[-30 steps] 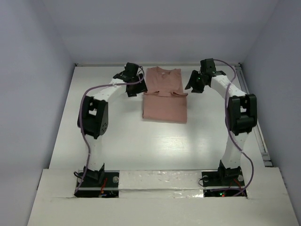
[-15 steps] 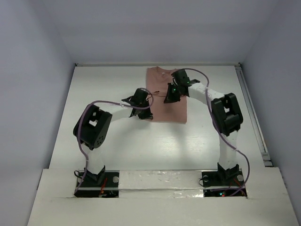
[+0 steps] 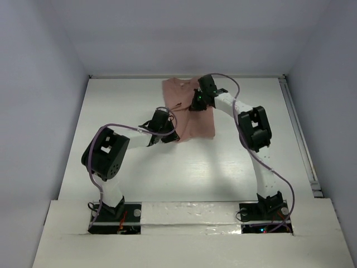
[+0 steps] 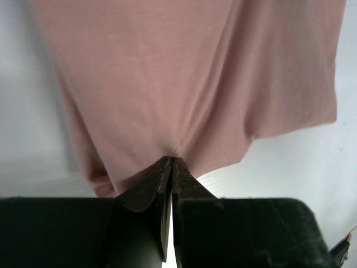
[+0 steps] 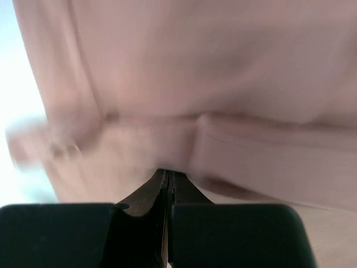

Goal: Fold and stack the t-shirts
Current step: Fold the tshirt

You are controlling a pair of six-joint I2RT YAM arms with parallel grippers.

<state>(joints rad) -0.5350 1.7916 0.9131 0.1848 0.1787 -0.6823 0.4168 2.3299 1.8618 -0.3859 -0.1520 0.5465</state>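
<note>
The dusty-pink t-shirt (image 3: 192, 123) lies folded at the far middle of the white table (image 3: 128, 100), now slanted, with its collar end toward the back left. My left gripper (image 3: 167, 133) sits at the shirt's near-left hem. In the left wrist view its jaws are shut (image 4: 170, 161), pinching a pucker of pink cloth (image 4: 195, 78). My right gripper (image 3: 196, 104) is low over the shirt's upper middle, by the folded sleeves. Its jaws are shut too (image 5: 167, 172), with their tips pressed into a fold of the blurred pink fabric (image 5: 195, 72).
Pale walls close the table in on the left, back and right. A metal rail (image 3: 290, 111) runs along the right edge. Purple cables (image 3: 111, 127) loop off both arms. The arm bases (image 3: 114, 212) stand at the near edge.
Both grippers went from open beside the shirt's shoulders to shut on it. The left moved to the near-left hem, the right to the upper middle. The shirt has shifted left and turned.
</note>
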